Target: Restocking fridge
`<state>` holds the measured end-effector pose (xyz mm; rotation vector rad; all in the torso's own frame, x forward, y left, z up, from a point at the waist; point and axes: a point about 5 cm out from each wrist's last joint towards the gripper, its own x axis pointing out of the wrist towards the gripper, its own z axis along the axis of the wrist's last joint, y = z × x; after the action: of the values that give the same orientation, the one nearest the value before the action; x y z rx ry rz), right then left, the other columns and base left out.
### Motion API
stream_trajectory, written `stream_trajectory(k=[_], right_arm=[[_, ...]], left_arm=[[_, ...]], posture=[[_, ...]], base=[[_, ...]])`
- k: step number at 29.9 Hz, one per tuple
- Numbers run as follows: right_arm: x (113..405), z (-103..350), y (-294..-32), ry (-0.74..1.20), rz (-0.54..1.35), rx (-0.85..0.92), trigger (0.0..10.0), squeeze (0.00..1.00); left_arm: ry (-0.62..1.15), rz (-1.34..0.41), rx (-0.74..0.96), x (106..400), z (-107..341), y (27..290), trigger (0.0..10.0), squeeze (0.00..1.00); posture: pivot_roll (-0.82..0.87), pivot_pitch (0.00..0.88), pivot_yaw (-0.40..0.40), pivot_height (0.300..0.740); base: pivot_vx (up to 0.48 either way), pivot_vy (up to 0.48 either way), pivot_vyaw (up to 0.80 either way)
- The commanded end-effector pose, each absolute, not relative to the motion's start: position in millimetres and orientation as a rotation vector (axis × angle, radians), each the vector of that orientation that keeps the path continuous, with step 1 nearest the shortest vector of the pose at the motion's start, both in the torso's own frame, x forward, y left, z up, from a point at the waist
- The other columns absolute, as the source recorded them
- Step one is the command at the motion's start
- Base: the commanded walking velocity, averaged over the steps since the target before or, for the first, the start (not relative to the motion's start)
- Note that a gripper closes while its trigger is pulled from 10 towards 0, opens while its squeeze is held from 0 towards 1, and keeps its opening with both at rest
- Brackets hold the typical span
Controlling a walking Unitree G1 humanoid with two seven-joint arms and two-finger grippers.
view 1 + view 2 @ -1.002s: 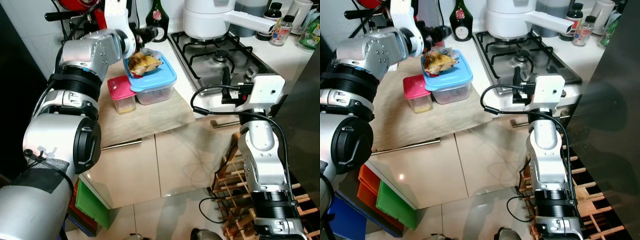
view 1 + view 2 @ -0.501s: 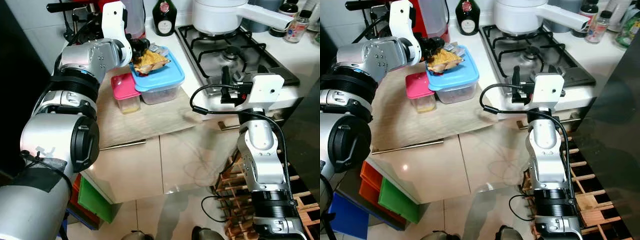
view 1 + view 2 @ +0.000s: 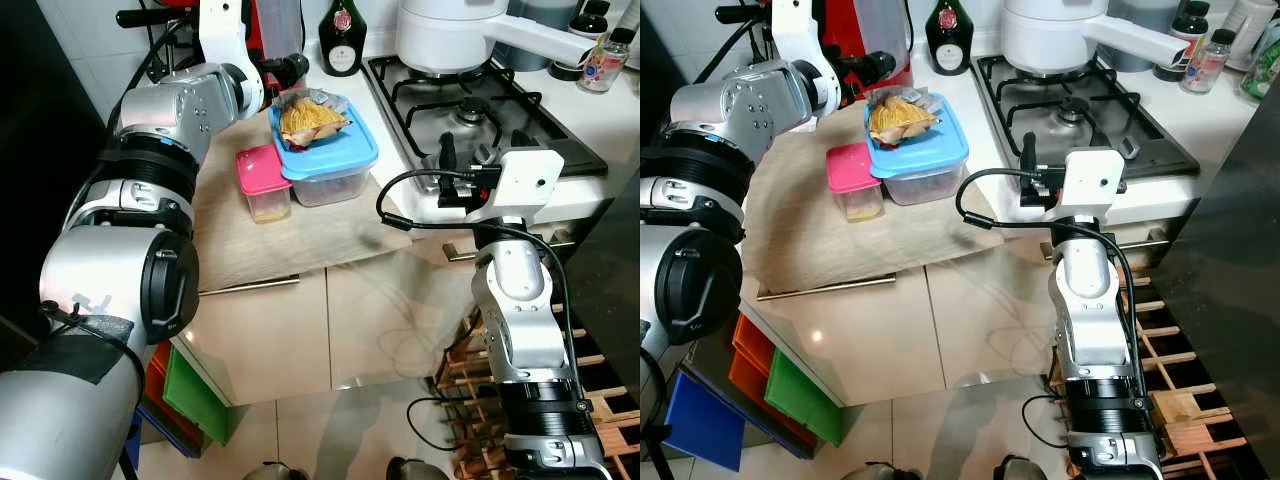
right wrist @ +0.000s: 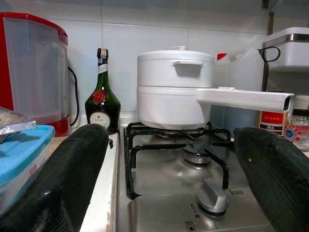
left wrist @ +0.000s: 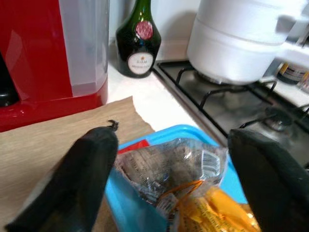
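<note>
**Left gripper open behind the snack bag on the blue tub**

Reaching across the counter, the left arm (image 3: 170, 110) holds its left gripper (image 5: 169, 179) just behind the snack bag (image 3: 308, 115), near the red appliance (image 3: 865, 30). In the left wrist view the two black fingers (image 5: 77, 181) are spread wide, one to each side of the bag; they grip nothing, and whether either one touches the bag cannot be told.

The bag, crinkled, with clear film and orange-yellow contents, lies on the lid of the blue tub (image 3: 325, 165). The tub stands on the mat (image 3: 270, 235), a pale wood-grain sheet whose front edge hangs over the counter's edge. Just beside the tub, on the robot's left, stands a smaller pink tub (image 3: 263, 185) with something pale yellow inside.

The right arm (image 3: 520, 300) is raised in front of the hob (image 3: 480, 110). The right gripper (image 4: 174, 164) has its fingers (image 4: 63, 179) wide apart, holding nothing, pointed over the hob toward the white pot (image 4: 174, 94) on a rear burner. A dark green bottle (image 4: 102, 104) with a red seal stands against the tiled wall between the appliance and the hob. Small bottles (image 3: 605, 55) stand beyond the pot's long handle.

Below the counter are cream cabinet doors (image 3: 300, 320), coloured bins (image 3: 790, 395) on the left and a wooden wine rack (image 3: 1180, 380) on the right.
</note>
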<state>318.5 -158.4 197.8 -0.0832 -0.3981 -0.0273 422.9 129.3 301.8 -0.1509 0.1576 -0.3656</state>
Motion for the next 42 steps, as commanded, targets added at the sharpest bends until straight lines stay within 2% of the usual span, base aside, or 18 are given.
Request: stream_trajectory(k=[1, 7, 12, 22, 25, 33, 42], right_arm=[[317.7, 199.2, -157.5, -0.414, -0.020, -0.089, 10.0, 0.00], [310.0, 205.1, -156.2, -0.438, 0.028, -0.104, 10.0, 0.00], [296.5, 211.1, -147.9, -0.410, 0.215, -0.084, 10.0, 0.00], [289.1, 211.0, -140.2, -0.367, 0.353, -0.087, 10.0, 0.00], [286.3, 207.4, -135.1, -0.330, 0.423, -0.102, 10.0, 0.00], [285.8, 209.5, -131.3, -0.315, 0.455, -0.085, 10.0, 0.00], [275.9, 209.9, -122.9, -0.275, 0.569, -0.061, 10.0, 0.00]], left_arm=[[0.207, -0.358, -0.125, 423.1, 297.4, 130.7, 10.0, 1.00], [0.198, -0.376, -0.128, 422.3, 305.5, 130.1, 10.0, 1.00], [0.193, -0.388, -0.137, 421.5, 312.9, 128.7, 10.0, 1.00], [0.206, -0.416, -0.202, 420.8, 318.9, 120.5, 10.0, 1.00], [0.246, -0.399, -0.211, 421.5, 306.4, 118.9, 10.0, 1.00], [0.309, -0.373, -0.225, 421.9, 282.5, 112.3, 10.0, 1.00], [0.339, -0.380, -0.238, 421.1, 273.3, 104.8, 10.0, 1.00]], posture=[[-0.11, 0.011, 0.120, 0.740], [-0.11, 0.002, 0.126, 0.740], [-0.11, 0.002, 0.125, 0.740], [-0.12, 0.002, 0.135, 0.740], [-0.12, 0.005, 0.141, 0.740], [-0.12, 0.017, 0.146, 0.740], [-0.13, 0.026, 0.154, 0.740]], base=[[0.000, 0.000, 0.00], [0.000, 0.000, 0.00], [0.000, 0.000, 0.00], [0.000, 0.000, 0.00], [0.000, 0.000, 0.00], [0.000, 0.000, 0.00], [0.000, 0.000, 0.00]])
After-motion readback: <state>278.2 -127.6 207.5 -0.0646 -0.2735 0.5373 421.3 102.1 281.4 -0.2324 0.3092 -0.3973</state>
